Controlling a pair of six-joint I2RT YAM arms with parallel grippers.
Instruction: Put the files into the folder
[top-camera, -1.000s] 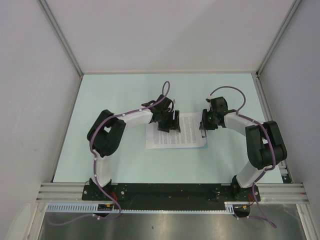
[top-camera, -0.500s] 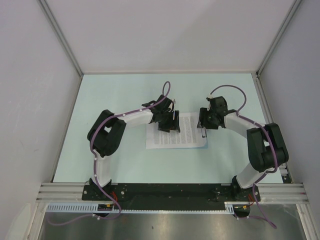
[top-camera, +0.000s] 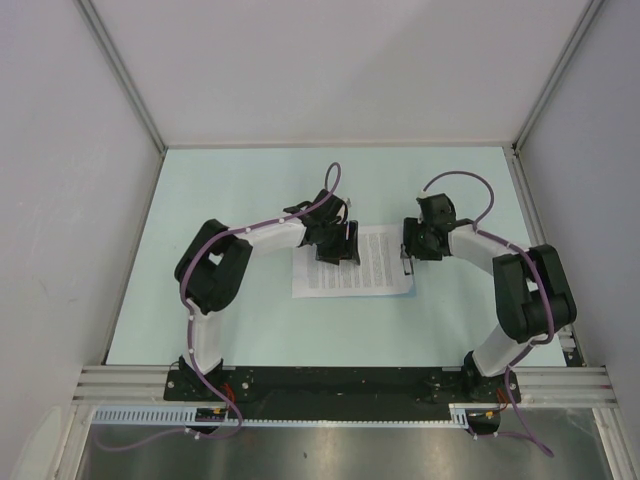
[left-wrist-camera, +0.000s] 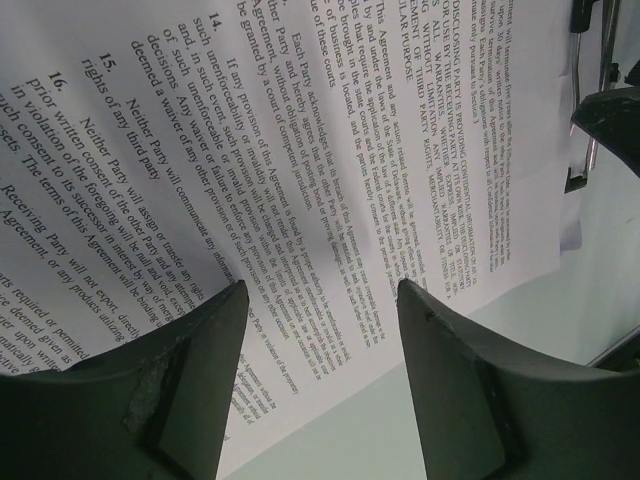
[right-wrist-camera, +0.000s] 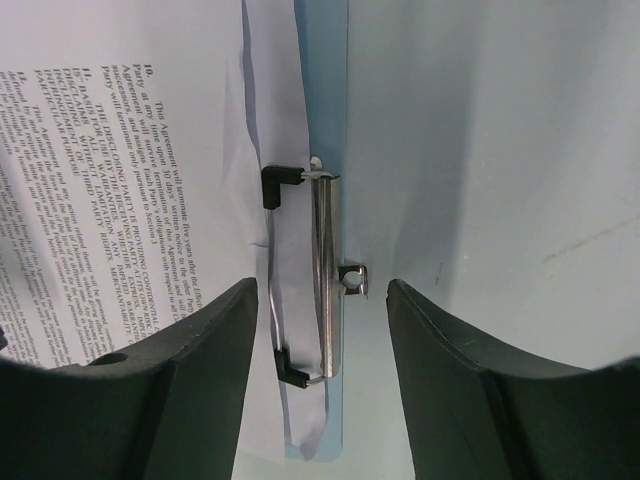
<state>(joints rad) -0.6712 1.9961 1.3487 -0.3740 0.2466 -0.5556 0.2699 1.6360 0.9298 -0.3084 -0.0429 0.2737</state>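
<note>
files (top-camera: 352, 265): white sheets, printed side up, small black numbered text; flat on the table (top-camera: 240, 190), mid-workspace, between the two arms
folder (right-wrist-camera: 325, 120): pale-blue; only a narrow strip shows along the right edge of the files, the rest lies under the paper
files vs folder: sheets lie on top of the folder, edge nearly up to the clip
metal clip (right-wrist-camera: 327, 240): chrome bar on the blue strip; wire lever with black tips reaches over the paper edge; cannot tell if it presses the paper down
left gripper (top-camera: 338, 247): released, jaws apart, holding nothing; over the top-left part of the files, text visible between the fingers (left-wrist-camera: 180, 350) in the wrist view
right gripper (top-camera: 407, 256): released, jaws apart, nothing held; at the right edge of the files, straddling the clip from above, fingers (right-wrist-camera: 200, 340) not touching it
paper edge by clip: slightly wavy, not flat
</note>
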